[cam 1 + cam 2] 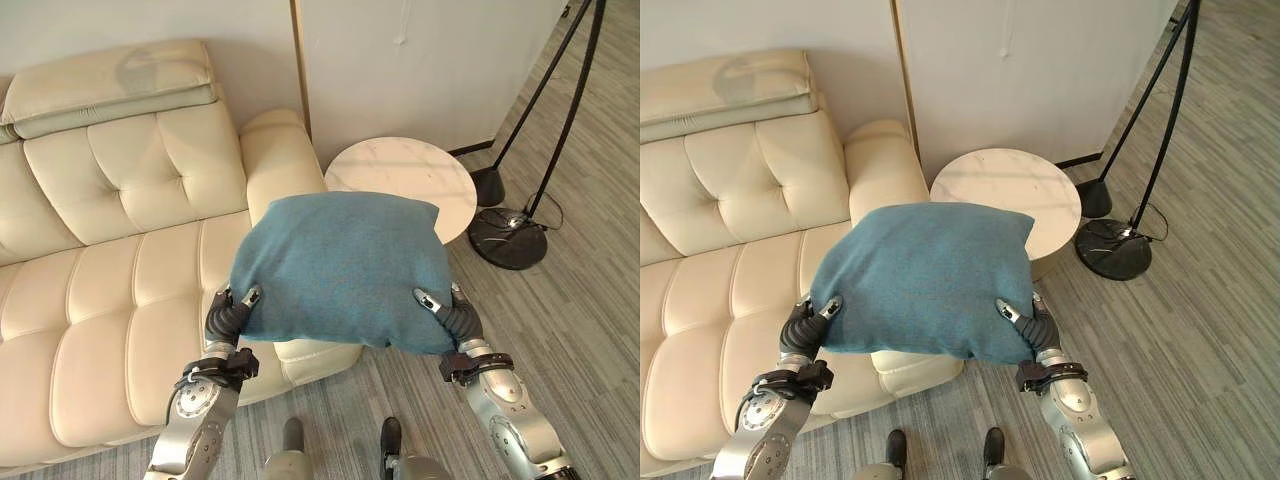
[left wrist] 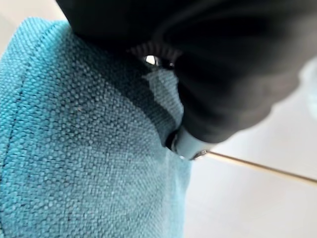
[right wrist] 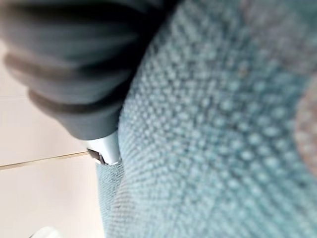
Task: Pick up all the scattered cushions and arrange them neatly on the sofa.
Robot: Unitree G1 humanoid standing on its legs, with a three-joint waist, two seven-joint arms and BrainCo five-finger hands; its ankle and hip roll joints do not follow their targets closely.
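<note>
With both the left hand (image 1: 232,315) and right hand (image 1: 452,318) pinching the teal cushion (image 1: 340,268) by its near corners, fingers clamped on cloth, we should keep it level and carry it over the sofa (image 1: 110,300) seat.

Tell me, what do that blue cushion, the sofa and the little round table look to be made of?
The teal cushion looks like coarse woven fabric: its weave shows up close. The cream sofa seems leather or imitation, smooth, slightly glossy, with tufted panels. The round side table has a pale, faintly veined top, perhaps marble or a lookalike.
</note>
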